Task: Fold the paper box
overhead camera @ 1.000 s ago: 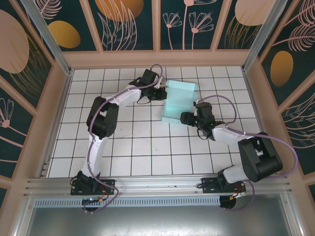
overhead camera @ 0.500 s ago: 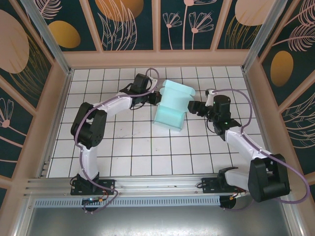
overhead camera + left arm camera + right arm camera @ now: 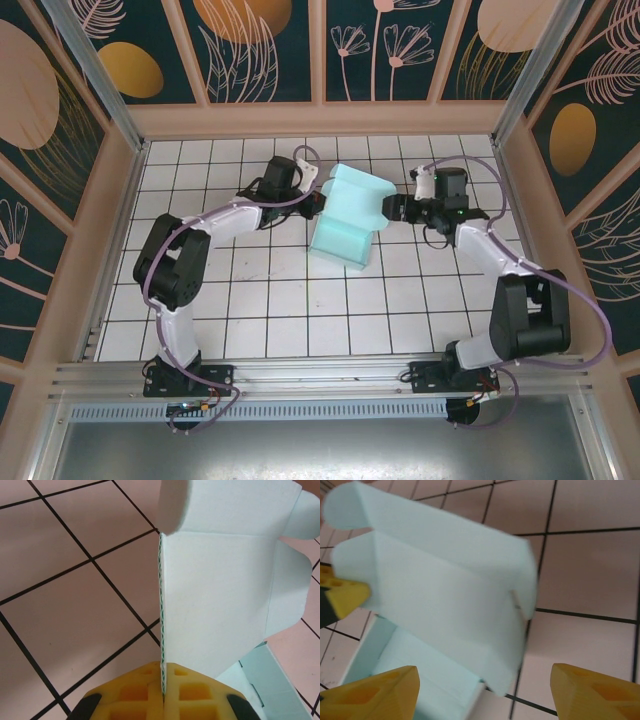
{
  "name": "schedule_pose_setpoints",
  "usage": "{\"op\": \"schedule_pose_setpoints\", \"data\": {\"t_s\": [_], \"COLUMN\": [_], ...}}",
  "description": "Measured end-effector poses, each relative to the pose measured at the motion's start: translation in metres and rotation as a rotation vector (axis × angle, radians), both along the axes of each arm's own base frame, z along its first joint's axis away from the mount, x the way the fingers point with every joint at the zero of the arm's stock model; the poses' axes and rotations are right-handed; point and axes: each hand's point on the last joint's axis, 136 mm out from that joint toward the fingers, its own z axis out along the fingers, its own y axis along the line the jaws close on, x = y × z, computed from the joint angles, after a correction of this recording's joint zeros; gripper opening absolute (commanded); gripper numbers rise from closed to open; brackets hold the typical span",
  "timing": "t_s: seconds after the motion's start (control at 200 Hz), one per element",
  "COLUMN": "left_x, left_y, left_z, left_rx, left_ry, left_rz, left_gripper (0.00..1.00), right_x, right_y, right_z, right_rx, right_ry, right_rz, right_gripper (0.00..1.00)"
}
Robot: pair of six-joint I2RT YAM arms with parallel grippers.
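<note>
Top external: on the table (image 3: 250, 300), the box (image 3: 345, 222) sat mid-back, shifted left and tilted more than a second before. The left gripper (image 3: 318, 203) pinched its upright panel edge. The right gripper (image 3: 390, 210), spread wide and empty, had risen at the box's right side.

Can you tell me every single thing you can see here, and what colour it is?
paper box: one, pale mint, partly folded, far middle of the table
table: one, white tiles with dark lines, under everything
wall panels: several, dark teal with orange circles and pale plant drawings, around the table
rail: one, silver, along the near edge
cables: purple, one along each arm
arms: two, white and black, bolted at the near edge
left gripper: one, yellow pads, shut on the box's card edge
right gripper: one, yellow fingers, open, facing the box
</note>
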Motion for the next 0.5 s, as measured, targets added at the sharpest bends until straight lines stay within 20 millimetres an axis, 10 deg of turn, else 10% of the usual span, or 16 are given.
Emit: {"op": "schedule_pose_setpoints", "data": {"t_s": [0.24,0.5], "left_x": [-0.008,-0.010], "left_y": [-0.003,-0.005], "left_z": [0.006,0.008], "left_rx": [-0.028,-0.029], "left_ry": [-0.023,-0.037], "left_rz": [-0.045,-0.072], "left_gripper": [0.00,0.00], "right_x": [-0.008,-0.011], "right_y": [0.006,0.019], "right_z": [-0.020,-0.039], "right_rx": [0.023,0.056], "right_ry": [0.085,0.133], "right_rz": [0.143,0.246], "right_gripper": [0.56,0.19]}}
